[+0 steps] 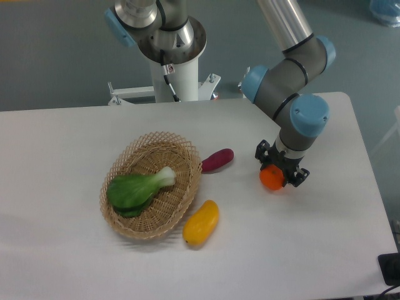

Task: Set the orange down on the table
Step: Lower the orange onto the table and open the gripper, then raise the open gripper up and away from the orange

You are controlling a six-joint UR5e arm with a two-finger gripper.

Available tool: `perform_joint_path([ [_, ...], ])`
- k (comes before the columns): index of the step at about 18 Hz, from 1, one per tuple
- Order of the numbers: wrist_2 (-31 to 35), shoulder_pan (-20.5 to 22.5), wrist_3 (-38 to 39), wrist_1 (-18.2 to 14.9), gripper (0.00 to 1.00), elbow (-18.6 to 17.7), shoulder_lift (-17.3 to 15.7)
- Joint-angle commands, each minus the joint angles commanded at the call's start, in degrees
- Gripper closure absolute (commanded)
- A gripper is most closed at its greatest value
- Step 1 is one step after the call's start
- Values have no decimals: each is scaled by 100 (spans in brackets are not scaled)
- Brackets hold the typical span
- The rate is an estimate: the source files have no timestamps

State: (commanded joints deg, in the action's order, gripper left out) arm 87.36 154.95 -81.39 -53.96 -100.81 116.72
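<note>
The orange (pixel 272 179) is a small round bright-orange fruit at the right of the white table (pixel 325 250), right of the basket. My gripper (pixel 277 173) comes down on it from above with its black fingers on either side, shut on the orange. The fruit is at or just above the tabletop; I cannot tell whether it touches. Its upper part is hidden by the gripper.
An oval wicker basket (pixel 125 170) holding a green leafy vegetable (pixel 136 190) stands left of centre. A purple sweet potato (pixel 217 160) lies beside the basket's right rim. A yellow mango-like fruit (pixel 201 222) lies in front of it. The robot base (pixel 172 50) rises behind the table.
</note>
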Motion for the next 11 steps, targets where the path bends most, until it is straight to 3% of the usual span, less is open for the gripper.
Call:
perform_joint_path([
  [3,-9,0,9,0,19,61,0],
  [4,0,0,0,0,3,70,0],
  [5,0,9,9,0,0,88,-9],
  [11,0,18,9,9,0,158,-79],
])
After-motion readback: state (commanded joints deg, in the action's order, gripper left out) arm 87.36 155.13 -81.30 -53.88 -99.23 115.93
